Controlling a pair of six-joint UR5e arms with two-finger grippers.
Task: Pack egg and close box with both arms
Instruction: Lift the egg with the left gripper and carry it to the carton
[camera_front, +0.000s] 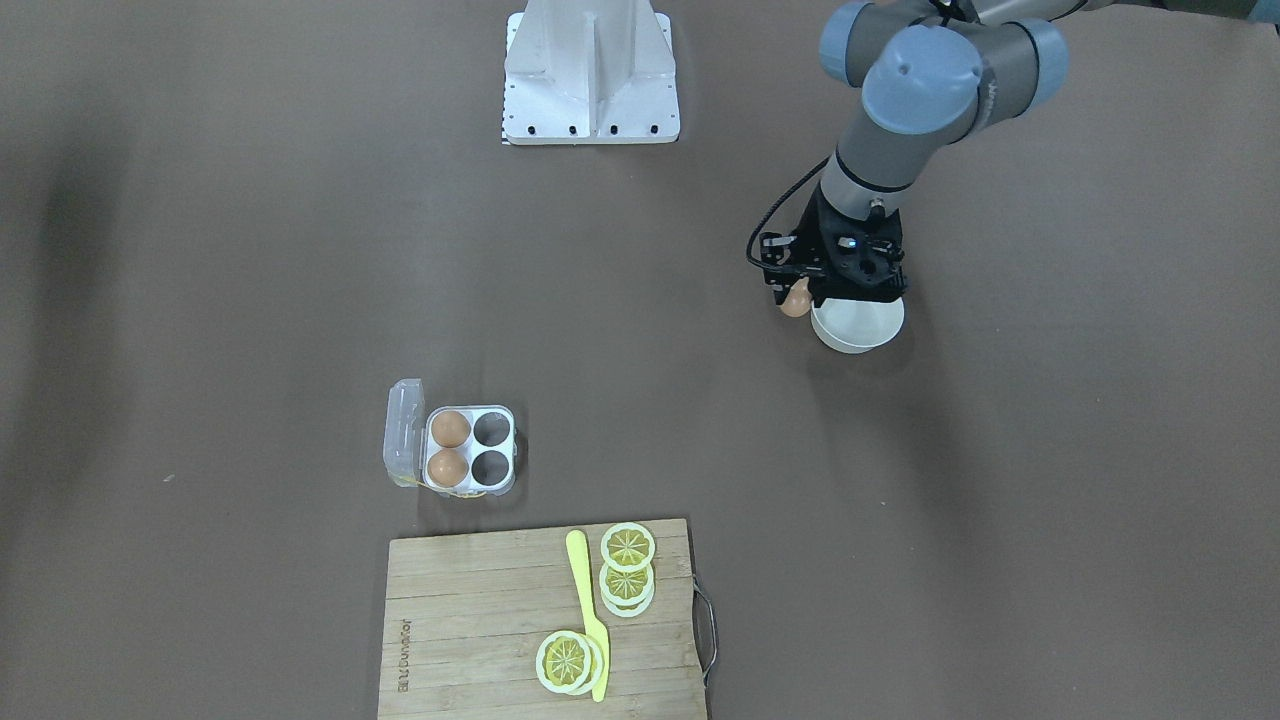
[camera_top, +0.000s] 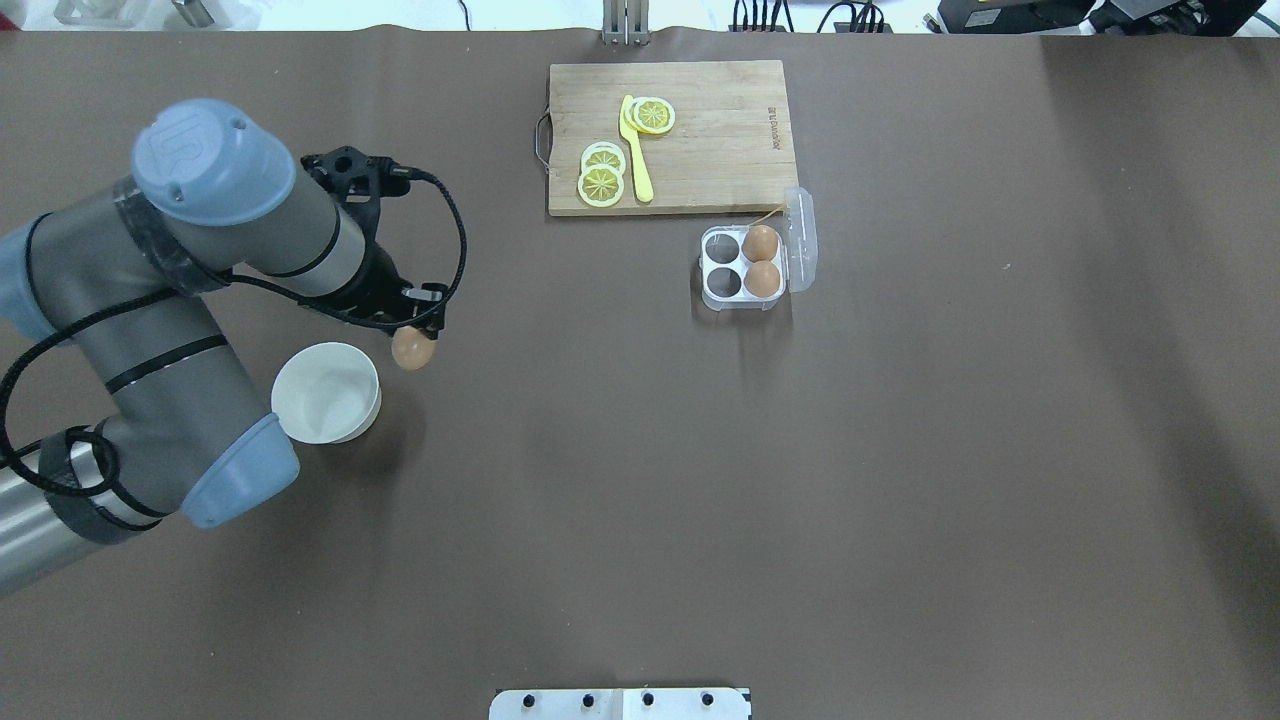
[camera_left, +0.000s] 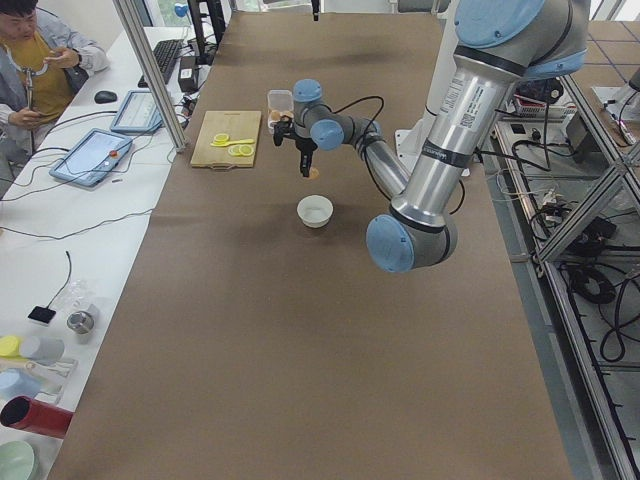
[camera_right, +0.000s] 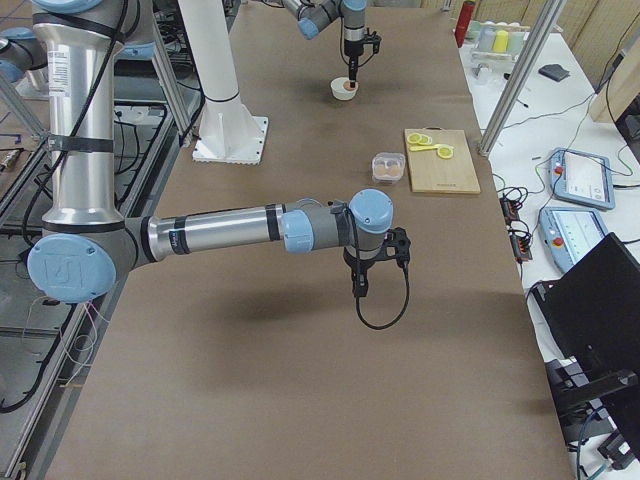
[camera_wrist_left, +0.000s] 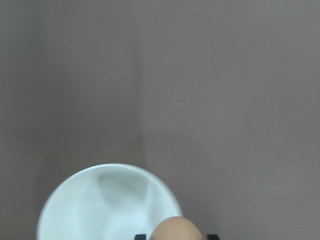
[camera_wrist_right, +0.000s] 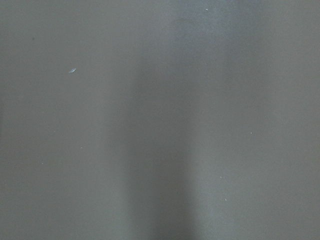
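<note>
left arm (camera_top: 250, 235): jaws clamped on the egg (camera_top: 412, 351), which looks lifted off the bench, just beside the white bowl (camera_top: 327, 392). Carry it level and slowly to the box (camera_top: 742, 264), well apart to the right. The lid is open and its two left cells are empty. Centre over one, descend straight, release low. right arm (camera_right: 230, 228): can't tell how its jaws stand; use it to steady the box.
</note>
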